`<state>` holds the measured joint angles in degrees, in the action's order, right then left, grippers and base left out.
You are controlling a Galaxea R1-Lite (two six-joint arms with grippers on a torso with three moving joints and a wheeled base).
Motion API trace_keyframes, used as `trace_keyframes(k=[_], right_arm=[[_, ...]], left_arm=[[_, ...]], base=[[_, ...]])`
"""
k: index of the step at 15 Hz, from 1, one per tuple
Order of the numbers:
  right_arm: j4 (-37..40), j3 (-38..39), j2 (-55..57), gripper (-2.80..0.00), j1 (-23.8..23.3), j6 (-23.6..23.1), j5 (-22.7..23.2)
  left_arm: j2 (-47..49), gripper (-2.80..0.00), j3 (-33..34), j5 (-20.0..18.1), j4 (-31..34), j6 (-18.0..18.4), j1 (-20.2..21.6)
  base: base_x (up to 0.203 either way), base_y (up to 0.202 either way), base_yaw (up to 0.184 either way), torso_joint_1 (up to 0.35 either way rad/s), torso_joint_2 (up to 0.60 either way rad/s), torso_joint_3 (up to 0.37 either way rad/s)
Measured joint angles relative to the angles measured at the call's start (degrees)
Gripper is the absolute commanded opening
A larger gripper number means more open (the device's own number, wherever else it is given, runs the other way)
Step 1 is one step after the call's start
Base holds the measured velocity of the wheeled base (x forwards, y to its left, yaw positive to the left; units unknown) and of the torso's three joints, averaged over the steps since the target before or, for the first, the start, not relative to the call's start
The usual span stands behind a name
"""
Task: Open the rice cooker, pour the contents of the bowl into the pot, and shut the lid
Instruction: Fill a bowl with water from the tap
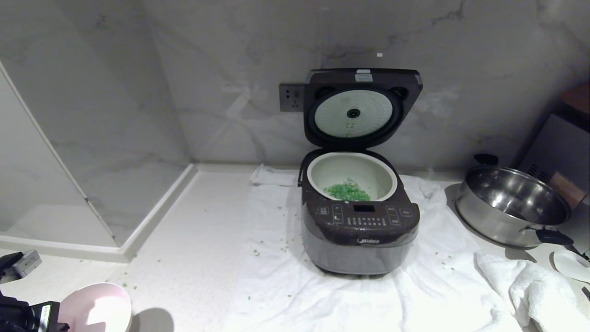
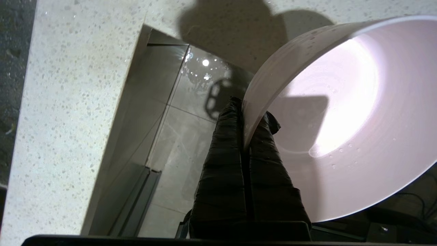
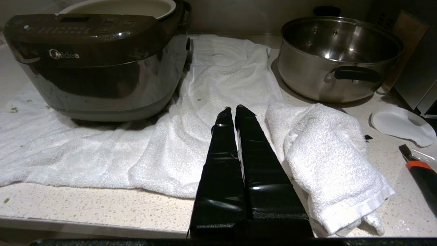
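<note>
Now the left gripper (image 2: 246,128) sits low at the near-left corner of the head view, fingers (image 2: 222,160) pinched tight on the rim of the bowl (image 1: 97,306), which is tilted and shows no green bits inside. Right gripper (image 3: 233,111) hangs near the tabletop (image 1: 184,258) front edge, fingers pressed together w/ nothing held. Bare room lies btwn bowl and rice cooker (image 1: 359,230). Cooker stands mid-scene on a white towel (image 1: 276,276), lid (image 1: 362,108) upright against the far wall, green bits (image 1: 346,190) in the pot (image 1: 352,175). Steel pan (image 1: 514,205) & a folded towel (image 1: 539,286) crowd the right side.
</note>
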<state>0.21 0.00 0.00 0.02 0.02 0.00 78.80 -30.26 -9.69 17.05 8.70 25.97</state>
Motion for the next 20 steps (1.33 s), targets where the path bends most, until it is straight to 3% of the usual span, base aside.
trace_keyframes(k=[6, 20], right_arm=[[-0.18, 0.0, 0.0, -2.8, 0.0, 0.0, -0.02], [-0.11, 0.0, 0.0, -2.8, 0.0, 0.03, 0.0]], left_arm=[[-1.99, -2.8, -0.08, -0.01, 0.15, -0.06, 0.13], [-3.39, -2.8, -0.88, -0.09, -0.08, -0.22, 1.27]], base=[[0.001, -0.002, 0.014, 0.0, 0.0, 0.0], [-0.001, -0.007, 0.169, 0.004, 0.0, 0.002]])
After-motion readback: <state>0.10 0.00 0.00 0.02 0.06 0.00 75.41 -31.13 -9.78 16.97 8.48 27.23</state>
